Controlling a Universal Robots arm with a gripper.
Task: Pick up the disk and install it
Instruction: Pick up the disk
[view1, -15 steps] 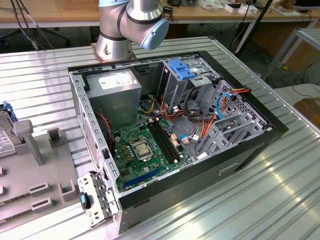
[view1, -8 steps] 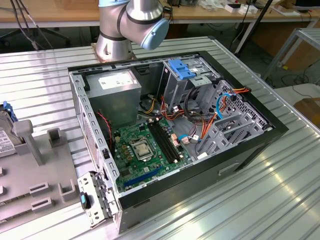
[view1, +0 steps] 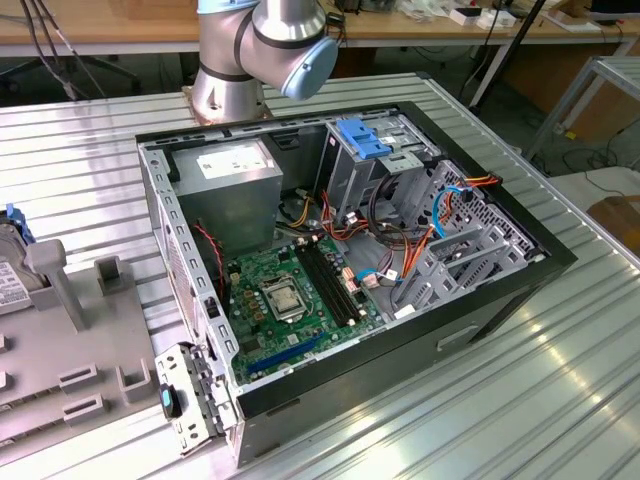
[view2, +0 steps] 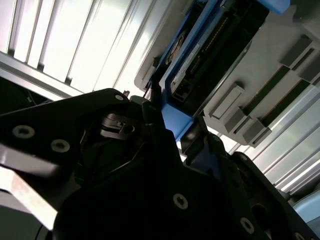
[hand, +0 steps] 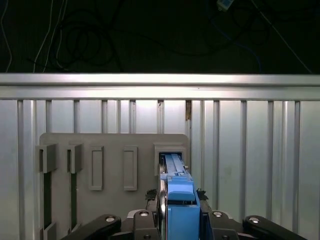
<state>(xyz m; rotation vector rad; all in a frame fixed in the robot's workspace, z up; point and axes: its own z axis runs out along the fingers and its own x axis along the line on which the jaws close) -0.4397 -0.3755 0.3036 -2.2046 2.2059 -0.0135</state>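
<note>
Ribbed aluminium worktop (view1: 520, 400) in the exterior view carries an open black tower computer case (view1: 490, 300) with its green motherboard (view1: 250, 300) exposed. A grey-and-blue robot arm (view1: 260, 40) rises at the case's far side. At the exterior view's left lies a grey plastic fixture plate with slots and posts (view1: 60, 350). The black-and-silver hard drive with blue plastic side rails, the disk (view1: 8, 265), stands on edge at that plate's far left, well apart from the case.

In the second wrist view the black gripper (view2: 175, 120) straddles one end of the disk (view2: 215, 45). Its fingers (view2: 152, 102) lie against opposite sides of the disk, with a blue rail between them and no gap visible.

In the first wrist view the disk (hand: 175, 165) stands upright in a slot of the fixture plate (hand: 115, 142). The gripper (hand: 178, 197) is clamped on the end of the disk nearest the camera.
</note>
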